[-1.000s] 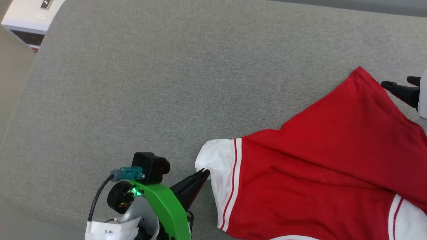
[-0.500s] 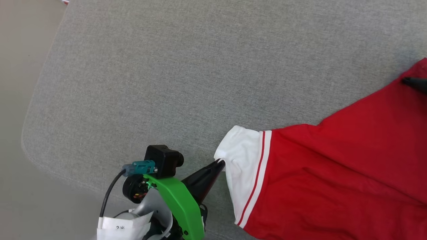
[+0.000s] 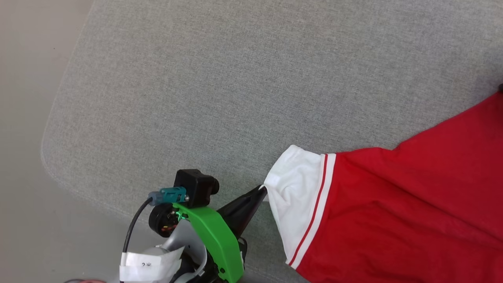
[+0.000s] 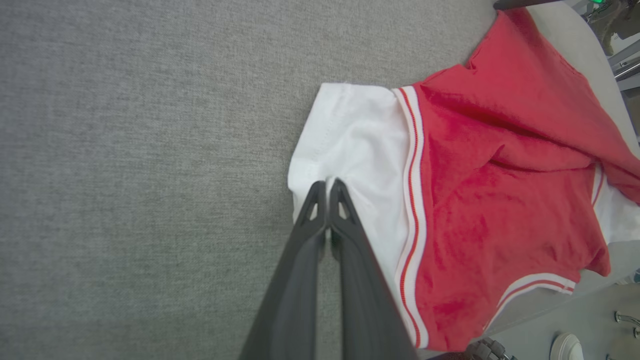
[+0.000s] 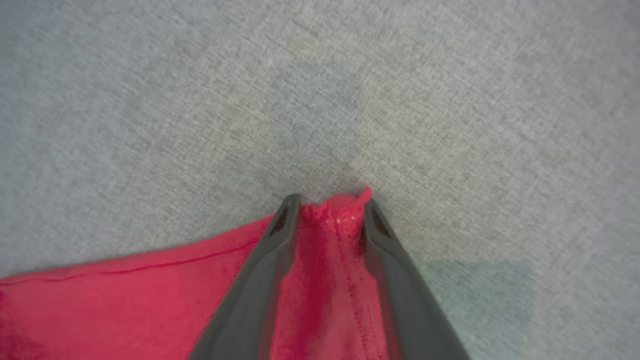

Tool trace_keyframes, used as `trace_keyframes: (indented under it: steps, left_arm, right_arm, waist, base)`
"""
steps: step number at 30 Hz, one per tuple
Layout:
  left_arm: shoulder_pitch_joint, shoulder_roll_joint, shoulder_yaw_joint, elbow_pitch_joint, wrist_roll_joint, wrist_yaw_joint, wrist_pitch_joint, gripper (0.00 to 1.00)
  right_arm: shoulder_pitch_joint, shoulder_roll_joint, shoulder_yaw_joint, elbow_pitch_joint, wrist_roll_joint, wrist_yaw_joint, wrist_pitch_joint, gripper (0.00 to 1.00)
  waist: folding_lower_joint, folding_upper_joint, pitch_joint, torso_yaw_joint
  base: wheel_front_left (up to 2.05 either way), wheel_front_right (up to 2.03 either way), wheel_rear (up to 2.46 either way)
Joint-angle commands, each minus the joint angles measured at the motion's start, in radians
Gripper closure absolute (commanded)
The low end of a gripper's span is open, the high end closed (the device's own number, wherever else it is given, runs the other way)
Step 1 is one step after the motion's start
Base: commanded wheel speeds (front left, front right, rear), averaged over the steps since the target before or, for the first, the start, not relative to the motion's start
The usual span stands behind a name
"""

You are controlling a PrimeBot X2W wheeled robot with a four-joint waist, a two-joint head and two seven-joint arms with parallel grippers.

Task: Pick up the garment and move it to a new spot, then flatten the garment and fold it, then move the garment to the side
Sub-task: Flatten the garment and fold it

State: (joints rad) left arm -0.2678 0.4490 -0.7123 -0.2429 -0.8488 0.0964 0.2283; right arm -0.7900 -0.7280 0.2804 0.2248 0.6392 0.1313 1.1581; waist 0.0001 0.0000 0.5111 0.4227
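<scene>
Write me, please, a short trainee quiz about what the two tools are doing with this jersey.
1. True or false: the left tool is shut on the jersey's white sleeve.
2. What does the right tool straddle? A) a white sleeve B) a red hem corner C) a cable
3. What colour is the upholstered surface under the jersey?
Key: 1 true; 2 B; 3 grey.

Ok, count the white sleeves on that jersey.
2. One sleeve is pinched at its edge by the left gripper on the grey cushion; the other peeks out at the jersey's opposite side, partly under a red fold.
</scene>
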Motion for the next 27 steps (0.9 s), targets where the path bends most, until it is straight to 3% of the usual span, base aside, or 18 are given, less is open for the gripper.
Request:
trace_keyframes:
  steps: [1, 14, 27]
  left_arm:
    - [-0.018, -0.005, 0.0, 0.003, 0.003, -0.005, -0.008, 1.0]
    - [-0.018, 0.023, 0.035, 0.013, 0.012, 0.032, -0.016, 1.0]
    - [-0.009, 0.11, 0.106, -0.037, 0.027, 0.096, -0.004, 1.0]
  right_arm:
    - [0.048, 0.019, 0.03, 0.031, 0.01, -0.001, -0.005, 1.0]
    - [0.0, 0.054, 0.001, 0.098, 0.04, -0.001, -0.219, 1.0]
    - [-0.001, 0.043, 0.035, 0.127, 0.099, -0.001, -0.493, 1.0]
  waist:
    - [-0.0001, 0.0, -0.003, 0.0]
    - [-0.0001, 0.0, -0.087, -0.052]
    - [-0.0001, 0.0, -0.246, -0.187]
  base:
    - [0.0, 0.0, 0.0]
    - [0.0, 0.0, 0.0]
    - [0.0, 0.0, 0.0]
